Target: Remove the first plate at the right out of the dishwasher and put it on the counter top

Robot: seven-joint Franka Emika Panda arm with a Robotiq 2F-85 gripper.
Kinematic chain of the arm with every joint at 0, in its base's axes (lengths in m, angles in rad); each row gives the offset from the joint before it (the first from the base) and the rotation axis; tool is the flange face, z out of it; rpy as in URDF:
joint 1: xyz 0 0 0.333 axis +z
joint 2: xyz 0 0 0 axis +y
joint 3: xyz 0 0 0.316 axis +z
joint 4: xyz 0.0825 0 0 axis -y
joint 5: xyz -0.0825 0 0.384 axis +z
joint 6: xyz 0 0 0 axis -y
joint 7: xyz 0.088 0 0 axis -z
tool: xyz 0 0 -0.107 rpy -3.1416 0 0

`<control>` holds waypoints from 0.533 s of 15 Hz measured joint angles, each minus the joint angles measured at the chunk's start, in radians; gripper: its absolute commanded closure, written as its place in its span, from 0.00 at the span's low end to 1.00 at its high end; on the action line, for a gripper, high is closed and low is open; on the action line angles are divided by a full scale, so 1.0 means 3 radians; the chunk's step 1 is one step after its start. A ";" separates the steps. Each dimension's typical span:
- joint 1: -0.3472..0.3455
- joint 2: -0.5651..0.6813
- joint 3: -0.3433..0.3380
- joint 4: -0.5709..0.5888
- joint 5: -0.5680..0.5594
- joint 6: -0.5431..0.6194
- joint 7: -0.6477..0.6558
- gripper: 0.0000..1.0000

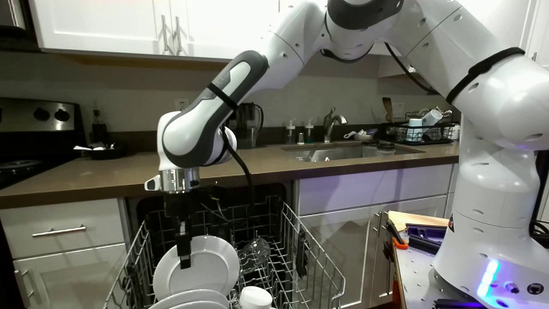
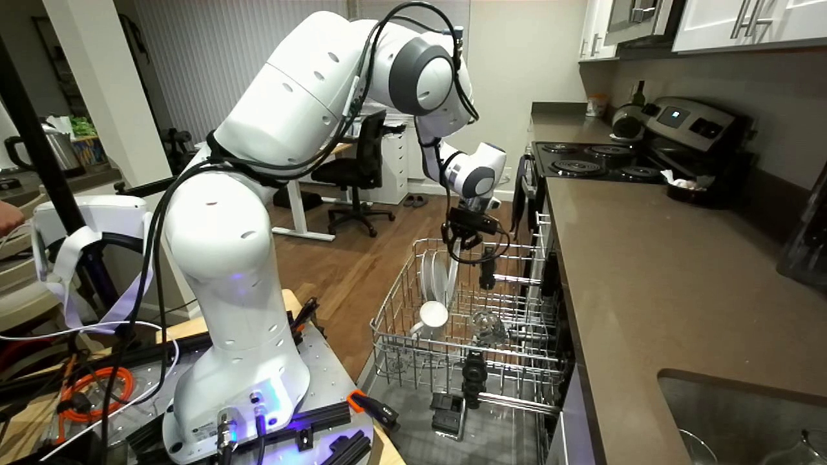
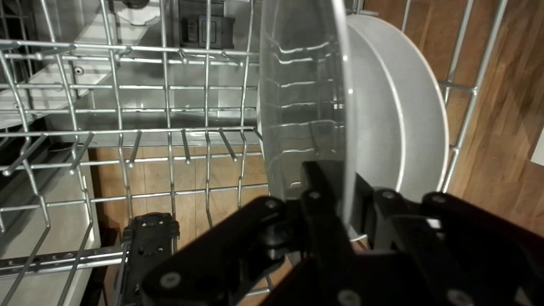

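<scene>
A pale plate stands on edge in the dishwasher's pulled-out wire rack; it also shows in an exterior view. In the wrist view the plate is nearly edge-on and reflects the rack wires. My gripper points down at its upper rim. In the wrist view the gripper has one finger on each side of the rim and looks closed on it. Whether the plate's lower edge rests on the rack is hidden. The brown counter top runs behind and above the rack, also visible in an exterior view.
Other plates stand close beside the held one. A white cup and a clear glass are in the rack. The counter holds a black pitcher, a dark bowl and a sink. A stove adjoins it.
</scene>
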 measured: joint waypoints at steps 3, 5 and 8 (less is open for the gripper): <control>0.0011 -0.0168 0.0000 -0.0080 0.0016 -0.0034 0.0000 0.95; 0.0024 -0.0308 -0.0008 -0.0173 0.0016 -0.0033 0.0000 0.95; 0.0071 -0.0567 -0.0041 -0.0351 0.0016 -0.0023 0.0000 0.95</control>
